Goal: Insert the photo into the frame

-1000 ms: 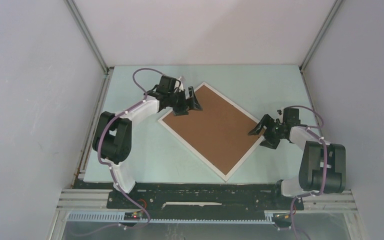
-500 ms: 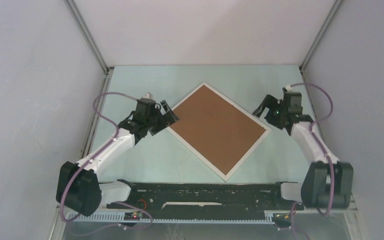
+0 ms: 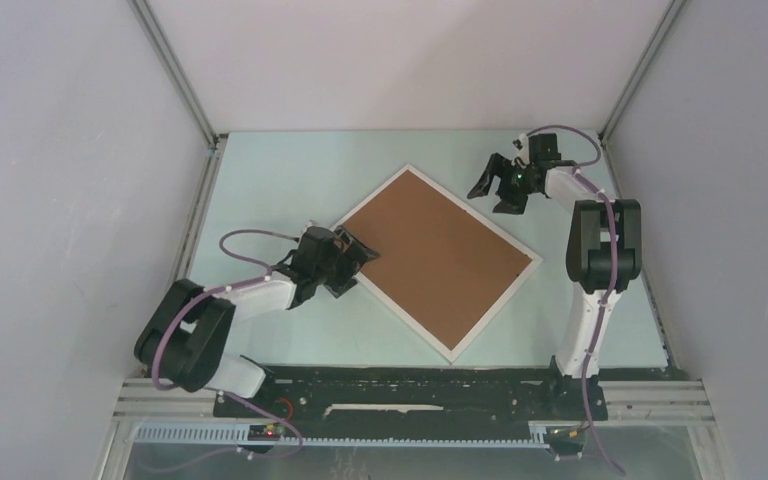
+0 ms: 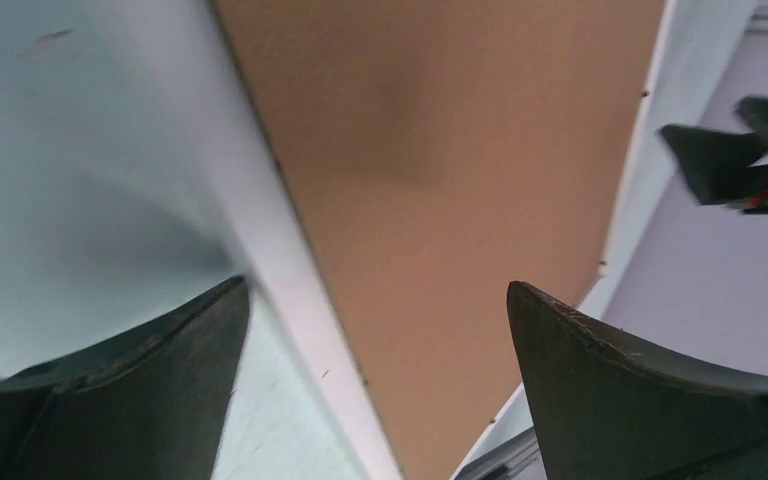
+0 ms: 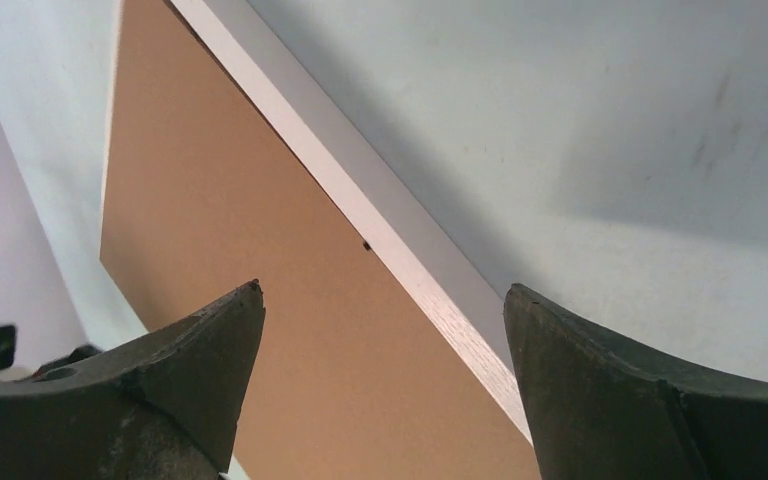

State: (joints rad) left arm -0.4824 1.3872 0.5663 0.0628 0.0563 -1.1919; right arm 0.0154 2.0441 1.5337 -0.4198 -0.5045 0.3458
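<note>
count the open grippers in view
2. The left gripper is at the near-left edge of the frame. The right gripper is by the frame's far-right edge. Both hold nothing.

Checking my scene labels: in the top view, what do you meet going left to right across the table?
The left gripper → the brown backing board, lying in the frame → the right gripper.
</note>
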